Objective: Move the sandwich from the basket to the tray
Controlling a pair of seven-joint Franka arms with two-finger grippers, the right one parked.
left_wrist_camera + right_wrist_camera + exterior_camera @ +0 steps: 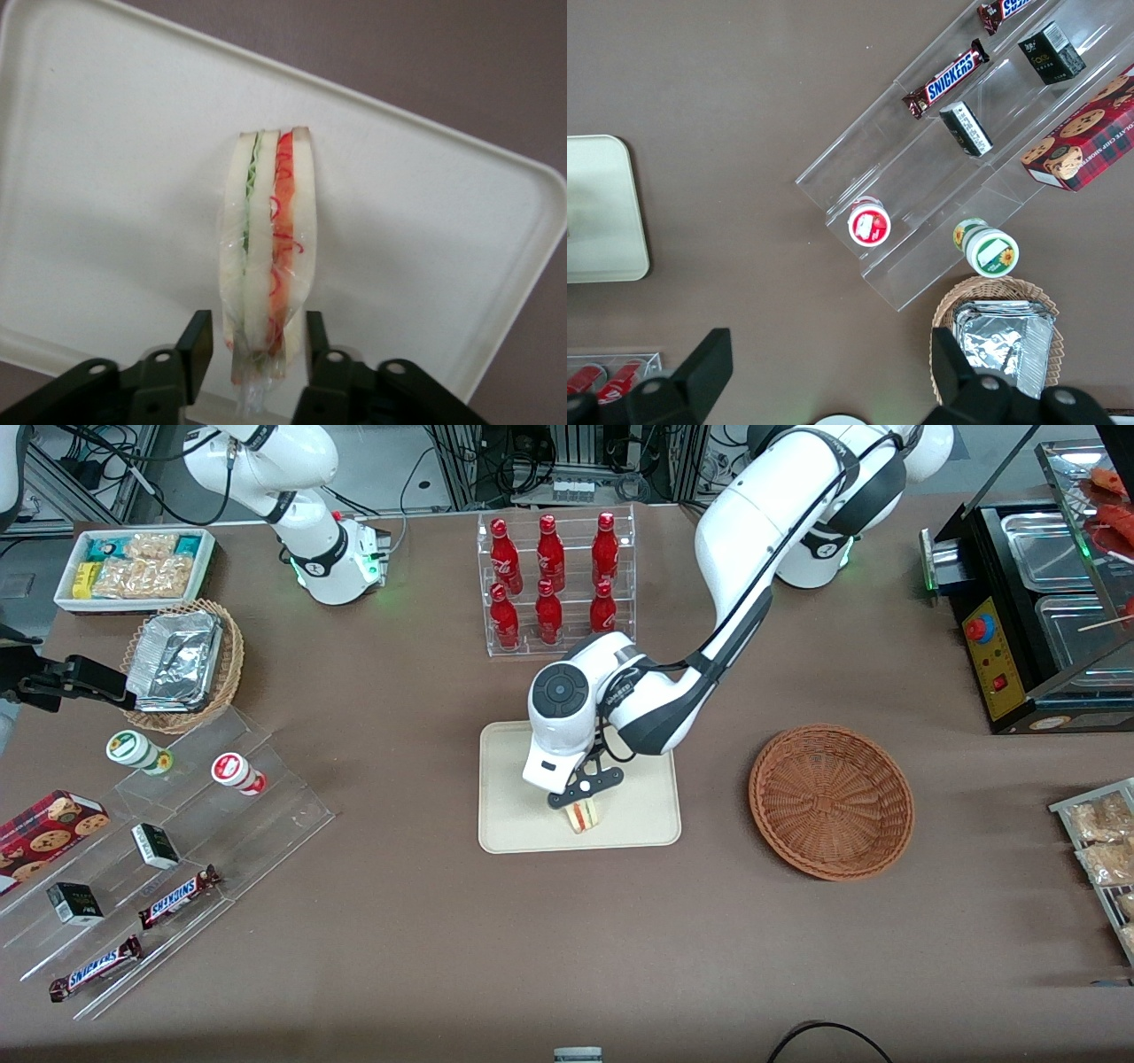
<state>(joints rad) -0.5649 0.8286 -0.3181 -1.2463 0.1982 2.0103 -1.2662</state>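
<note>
Jaws: the left arm's gripper [580,804] is opening, one black finger [197,347] on each side of the sandwich's narrow wrapped end in the wrist view; it hangs over the tray.
Bench: brown cloth bench [425,921] carrying everything named here.
Left arm: white, jointed, bent down over the tray, its wrist directly above it.
Tray: cream-beige tray [509,828] with rounded corners and a low rim, lying flat on the bench; the landmark for the lines below.
Basket: reddish-brown wicker basket [831,801] beside the tray, toward the working arm's end of the bench, apart from the tray's rim, with nothing visible inside.
Bottle rack: clear rack of red bottles [554,580], farther from the front camera than the tray.
Sandwich: sandwich [583,816] over the part of the tray nearest the front camera, standing on edge in clear wrap, with red, orange and green filling lines between pale bread slices in the wrist view [267,252]; whether its lower edge touches the tray surface cannot be told.
</note>
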